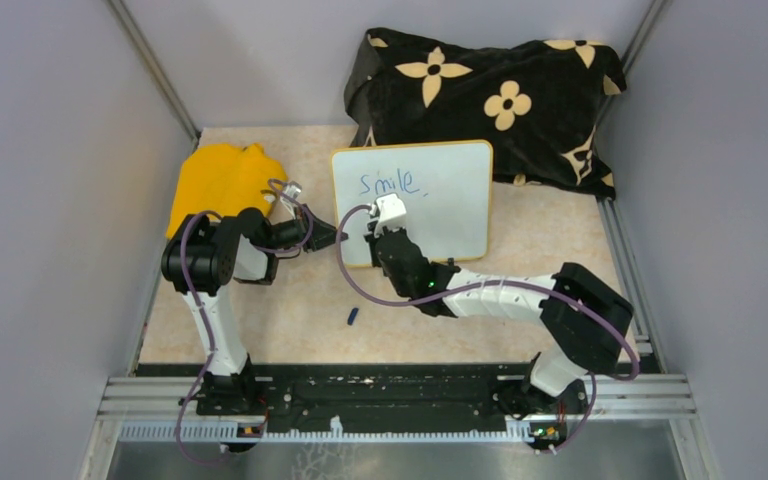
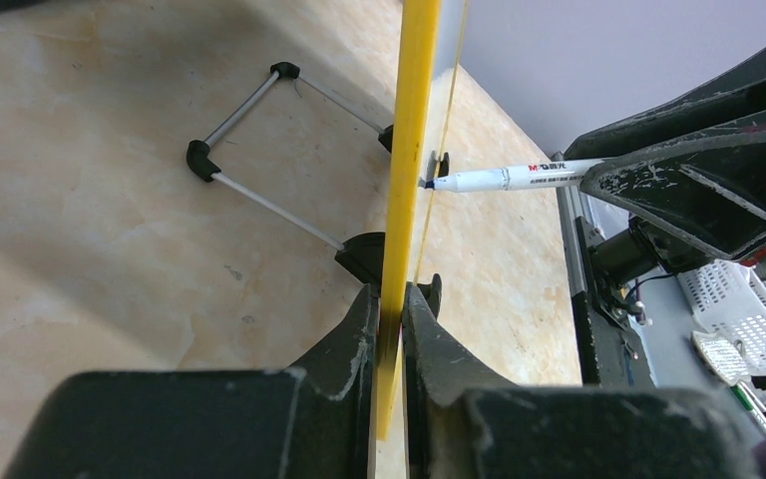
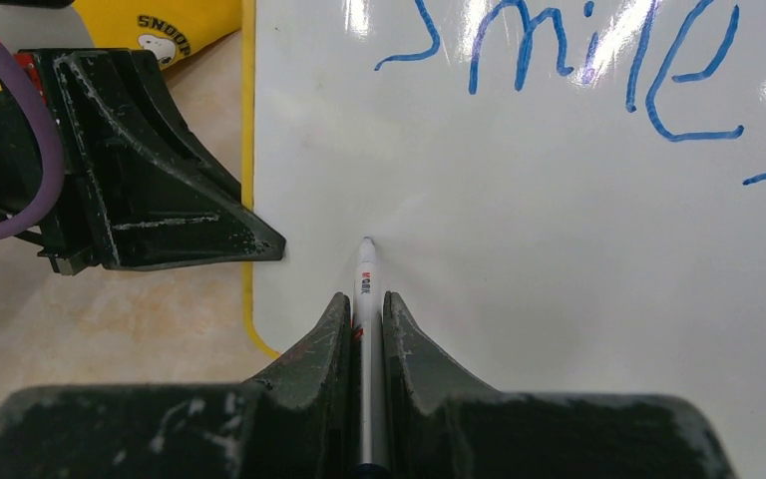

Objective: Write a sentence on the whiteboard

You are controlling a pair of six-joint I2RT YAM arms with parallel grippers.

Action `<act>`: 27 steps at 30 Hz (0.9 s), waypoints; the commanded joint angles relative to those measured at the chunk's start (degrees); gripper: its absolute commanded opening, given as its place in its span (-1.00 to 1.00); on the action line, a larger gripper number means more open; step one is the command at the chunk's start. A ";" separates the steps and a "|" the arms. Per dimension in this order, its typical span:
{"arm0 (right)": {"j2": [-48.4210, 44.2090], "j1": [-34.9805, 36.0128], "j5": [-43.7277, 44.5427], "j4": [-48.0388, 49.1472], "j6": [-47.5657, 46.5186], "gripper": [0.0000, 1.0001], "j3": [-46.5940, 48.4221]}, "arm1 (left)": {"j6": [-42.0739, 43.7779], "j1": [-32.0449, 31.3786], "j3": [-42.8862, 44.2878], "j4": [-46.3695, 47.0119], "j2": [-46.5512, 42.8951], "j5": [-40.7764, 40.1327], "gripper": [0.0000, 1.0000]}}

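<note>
The whiteboard (image 1: 450, 205) with a yellow rim stands tilted at the table's middle. Blue writing (image 1: 388, 183) on it reads "Smile" with a short dash after it; it also shows in the right wrist view (image 3: 569, 60). My left gripper (image 1: 338, 238) is shut on the board's left edge (image 2: 409, 200), its jaws pinching the yellow rim. My right gripper (image 3: 365, 304) is shut on a white marker (image 3: 365, 284), whose tip touches the board low on the left, below the word. The marker also shows in the left wrist view (image 2: 519, 178), tip against the board.
A black flowered cloth (image 1: 490, 95) lies bunched behind the board. A yellow plush (image 1: 218, 185) lies at the left. A small blue cap (image 1: 352, 317) lies on the table in front. The board's wire stand (image 2: 259, 150) rests behind it.
</note>
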 commanded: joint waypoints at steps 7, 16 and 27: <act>2.70 0.48 -0.06 0.31 0.56 -1.00 4.84 | 0.62 -0.33 0.46 -1.06 1.13 -0.23 -1.00; 2.77 0.51 -0.88 -1.48 1.30 -1.00 3.79 | 0.75 -0.38 0.48 -1.15 1.14 -0.27 -1.00; 0.05 0.11 2.11 -3.31 2.61 -1.00 -0.15 | 0.90 -0.39 0.55 -1.56 1.07 -0.25 -1.00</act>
